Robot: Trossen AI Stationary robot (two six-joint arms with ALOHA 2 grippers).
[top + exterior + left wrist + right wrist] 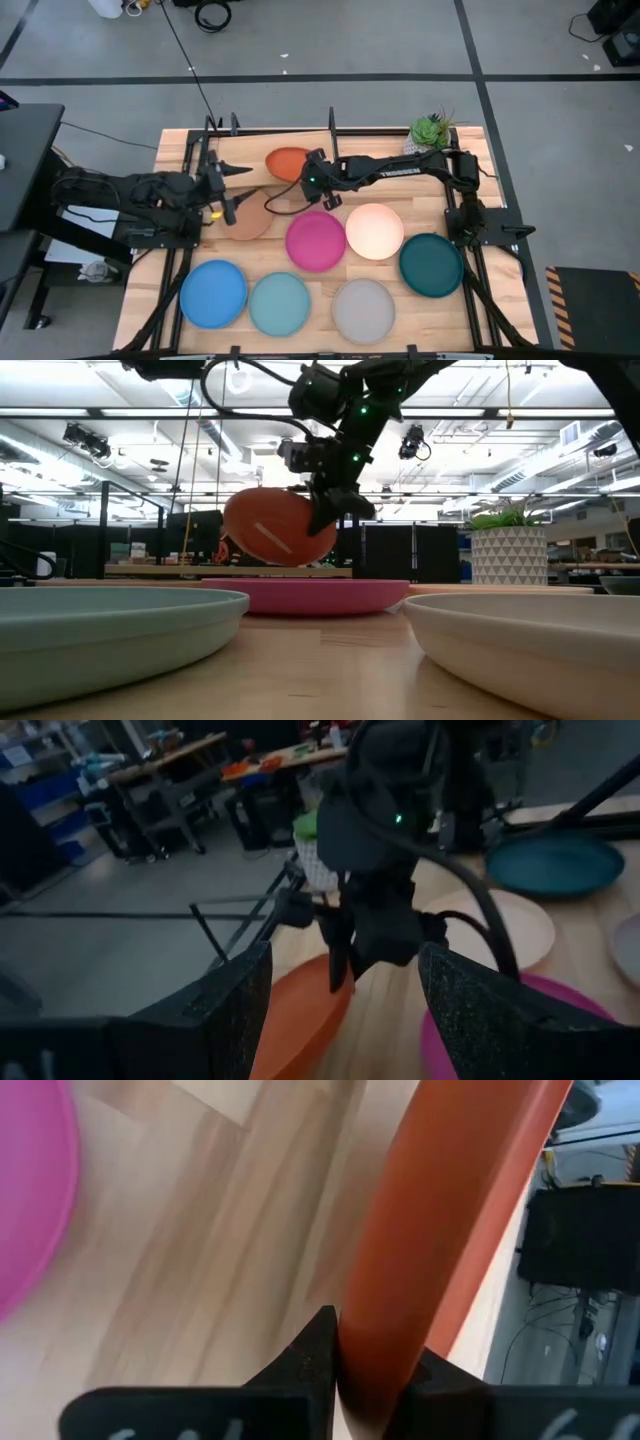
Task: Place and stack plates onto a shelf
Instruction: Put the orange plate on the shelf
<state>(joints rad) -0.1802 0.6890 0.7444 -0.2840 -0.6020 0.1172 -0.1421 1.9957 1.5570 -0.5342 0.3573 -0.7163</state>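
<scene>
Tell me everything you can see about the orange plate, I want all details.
The orange plate is round, shallow and matte, plain in colour. It hangs tilted in the air, lifted clear of the tabletop. The right gripper is shut on its rim, fingers pressing both faces, as the right wrist view shows. From above it sits over the shelf at the table's back, behind the magenta plate.

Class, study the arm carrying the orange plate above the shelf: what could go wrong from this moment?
1. The right gripper pinches only the rim of the tilted orange plate; it may slip or swing.
2. The open left gripper waits close by, over the tan plate, so the arms may collide.
</scene>
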